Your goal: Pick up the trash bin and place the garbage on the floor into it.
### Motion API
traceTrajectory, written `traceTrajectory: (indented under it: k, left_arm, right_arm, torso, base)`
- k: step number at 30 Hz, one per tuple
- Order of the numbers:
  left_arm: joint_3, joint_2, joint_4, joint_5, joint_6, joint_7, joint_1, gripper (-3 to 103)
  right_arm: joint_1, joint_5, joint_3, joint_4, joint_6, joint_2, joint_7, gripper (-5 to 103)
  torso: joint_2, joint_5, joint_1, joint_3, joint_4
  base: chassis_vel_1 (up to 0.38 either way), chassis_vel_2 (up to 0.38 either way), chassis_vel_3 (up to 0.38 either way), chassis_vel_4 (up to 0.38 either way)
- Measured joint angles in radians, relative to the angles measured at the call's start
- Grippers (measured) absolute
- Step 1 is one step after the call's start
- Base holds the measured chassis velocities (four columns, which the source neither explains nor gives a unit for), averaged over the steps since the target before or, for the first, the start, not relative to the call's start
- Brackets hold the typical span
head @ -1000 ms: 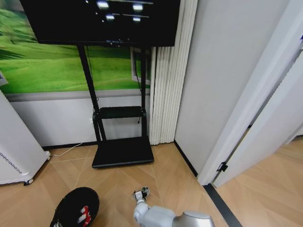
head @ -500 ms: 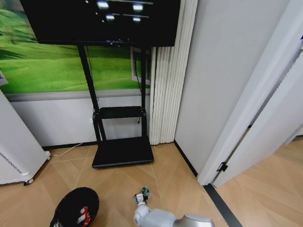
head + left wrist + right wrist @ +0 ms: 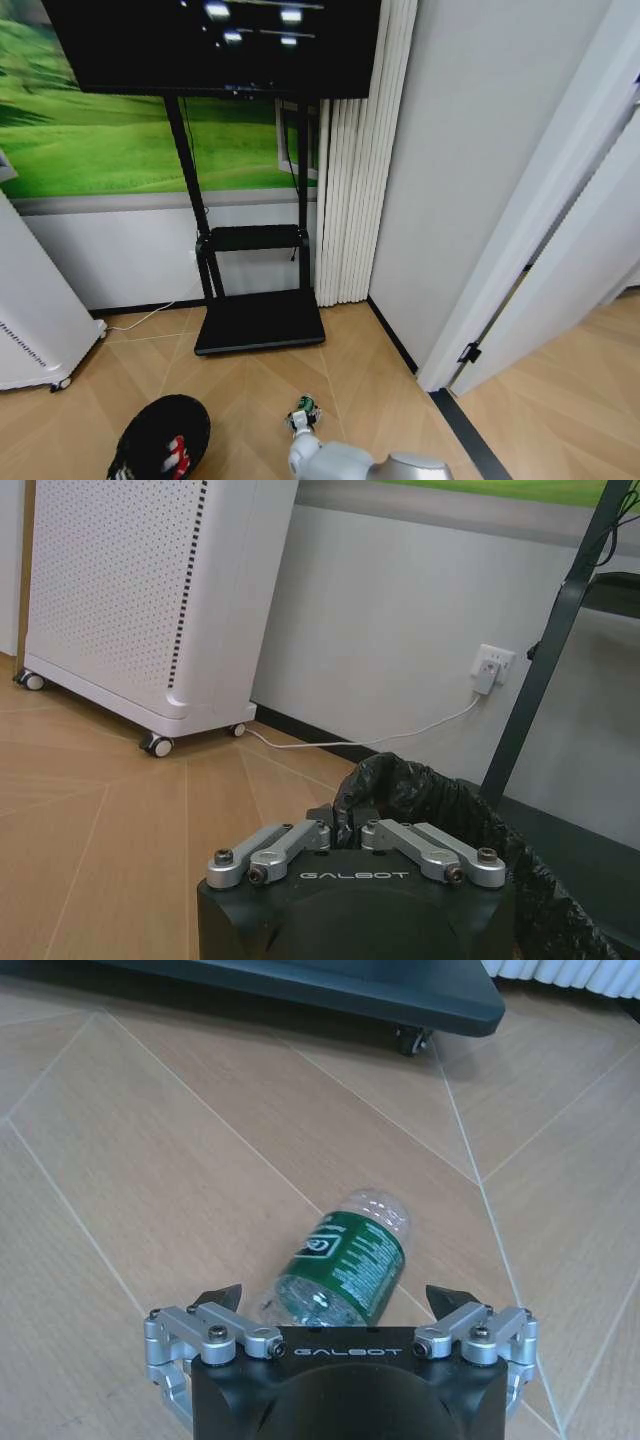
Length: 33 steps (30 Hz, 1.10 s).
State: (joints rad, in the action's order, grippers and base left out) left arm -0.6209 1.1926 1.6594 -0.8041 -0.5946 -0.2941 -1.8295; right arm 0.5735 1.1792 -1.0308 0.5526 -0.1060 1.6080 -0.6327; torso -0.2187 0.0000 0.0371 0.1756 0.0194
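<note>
trash bin cut off by bottom edge; bottle base hidden.

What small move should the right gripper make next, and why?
Probably lower a little and close: the right gripper is open, its fingertips either side of the plastic bottle lying on the floor, not yet gripping. The left gripper holds the trash bin.

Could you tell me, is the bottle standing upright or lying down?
Lying down: the bottle rests on its side on the floor, between the open right gripper's fingers.

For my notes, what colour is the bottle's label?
Green with white print, clearest in the right wrist view on the bottle.
</note>
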Motion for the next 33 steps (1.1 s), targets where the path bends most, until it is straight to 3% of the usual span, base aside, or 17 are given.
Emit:
traceTrajectory:
  k: [8, 14, 18, 20, 21, 22, 24, 28, 33]
  left_arm:
    - [-0.001, 0.003, 0.002, -0.003, 0.001, -0.001, 0.002, 8]
    - [0.001, 0.011, 0.002, 0.000, 0.001, -0.001, 0.003, 8]
    - [0.001, 0.012, 0.001, 0.002, 0.001, -0.001, 0.002, 8]
    - [0.002, 0.012, 0.000, 0.003, 0.001, 0.000, 0.002, 8]
    - [0.002, 0.012, 0.000, 0.003, 0.001, 0.000, 0.002, 8]
    - [0.002, 0.011, 0.000, 0.003, 0.001, 0.000, 0.001, 8]
    - [0.001, 0.009, 0.001, 0.002, 0.001, 0.000, 0.000, 8]
    - [-0.007, -0.004, 0.016, 0.002, 0.002, -0.003, -0.010, 8]
    - [-0.019, -0.041, 0.040, -0.004, 0.016, -0.028, -0.007, 8]
  right_arm:
    - [0.007, 0.023, 0.004, -0.012, -0.001, 0.000, 0.017, 103]
    - [0.015, 0.041, 0.018, -0.013, -0.001, 0.000, 0.019, 79]
    - [0.018, 0.043, 0.024, -0.014, -0.001, 0.000, 0.019, 74]
    - [0.022, 0.041, 0.023, -0.012, -0.001, 0.000, 0.019, 63]
    - [0.022, 0.041, 0.023, -0.012, -0.001, 0.000, 0.019, 63]
    - [0.023, 0.038, 0.023, -0.008, -0.005, 0.000, 0.020, 52]
    - [0.023, 0.037, 0.023, -0.003, -0.007, 0.000, 0.020, 52]
    - [0.012, 0.007, 0.031, 0.020, -0.028, 0.000, 0.010, 35]
    - [-0.028, -0.011, 0.027, 0.030, -0.038, 0.000, 0.006, 26]
  torso:
    - [0.000, -0.0001, 0.000, 0.000, 0.0000]
    - [0.000, 0.0000, 0.000, 0.000, -0.0001]
    - [0.000, 0.0000, 0.000, 0.000, 0.0000]
    - [0.000, 0.0000, 0.000, 0.000, 0.0000]
    - [0.000, 0.0000, 0.000, 0.000, 0.0000]
    - [0.000, -0.0001, 0.000, 0.000, 0.0000]
    - [0.000, -0.0001, 0.000, 0.000, 0.0000]
    - [0.000, -0.0002, 0.000, 0.000, -0.0001]
    - [0.000, -0.0002, 0.000, 0.000, -0.0001]
  base:
    - [0.000, 0.000, 0.000, 0.000]
    - [0.000, 0.000, 0.000, 0.000]
    - [0.000, 0.000, 0.000, 0.000]
    - [0.000, 0.000, 0.000, 0.000]
    - [0.000, 0.000, 0.000, 0.000]
    - [0.000, 0.000, 0.000, 0.000]
    - [0.000, 0.000, 0.000, 0.000]
    - [0.000, 0.000, 0.000, 0.000]
    - [0.000, 0.000, 0.000, 0.000]
